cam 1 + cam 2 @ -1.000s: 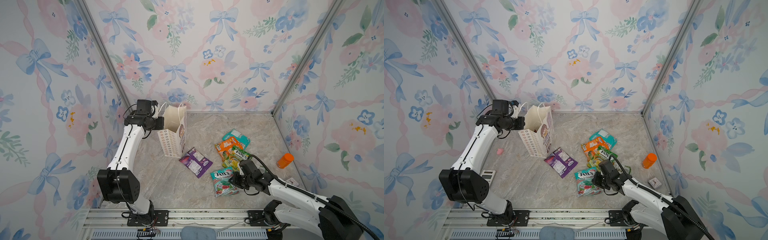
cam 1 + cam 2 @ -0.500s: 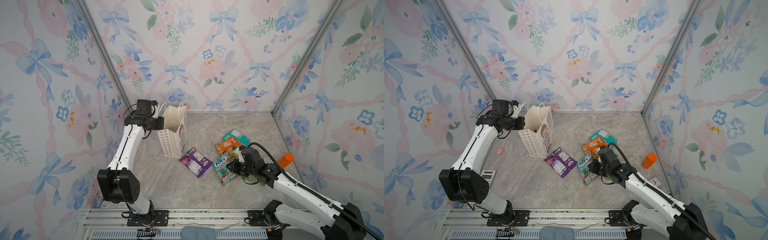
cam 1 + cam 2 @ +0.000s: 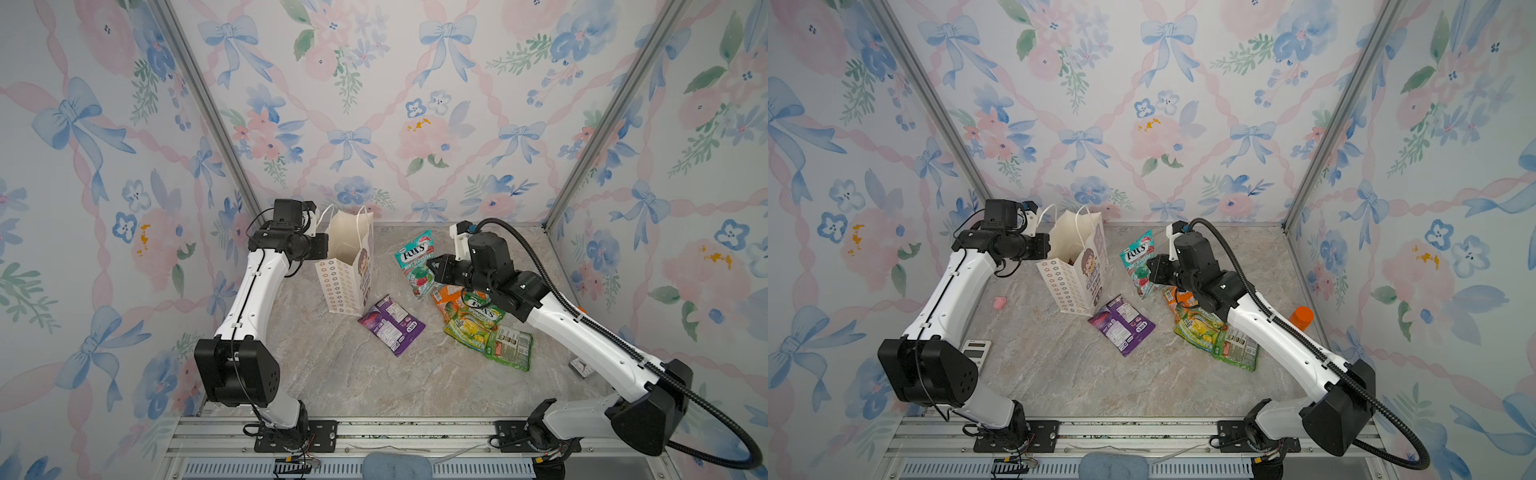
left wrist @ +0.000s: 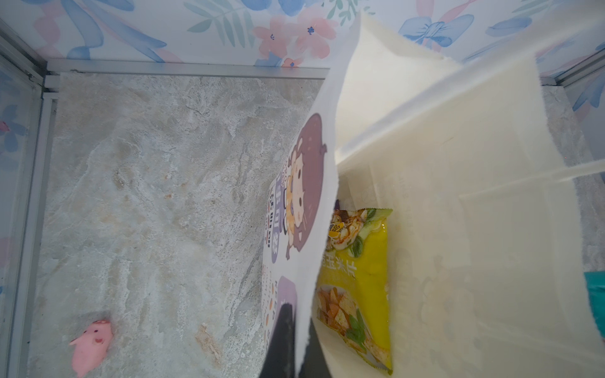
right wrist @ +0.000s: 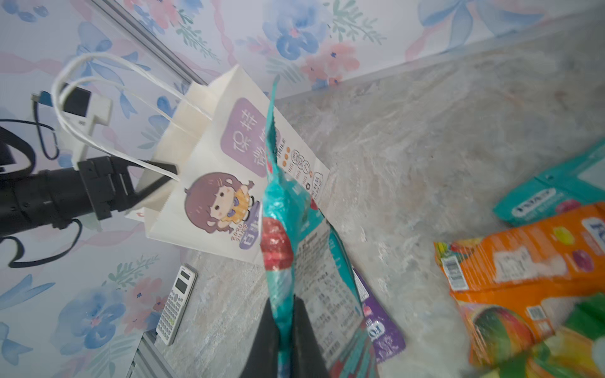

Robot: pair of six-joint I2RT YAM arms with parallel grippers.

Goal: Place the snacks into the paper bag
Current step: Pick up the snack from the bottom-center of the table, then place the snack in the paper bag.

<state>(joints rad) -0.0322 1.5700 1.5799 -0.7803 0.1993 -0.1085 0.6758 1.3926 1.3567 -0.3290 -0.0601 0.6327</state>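
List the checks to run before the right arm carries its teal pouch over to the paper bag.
1. Grip: right gripper shut on teal pouch: ok.
2. Hold: left gripper pinches the paper bag wall, mouth open: ok.
3. Bag standing upright: ok.
4. Room inside beside the yellow pouch: ok.
5. Teal pouch above the mouth: not ok, it hangs off to the side, apart from the bag.
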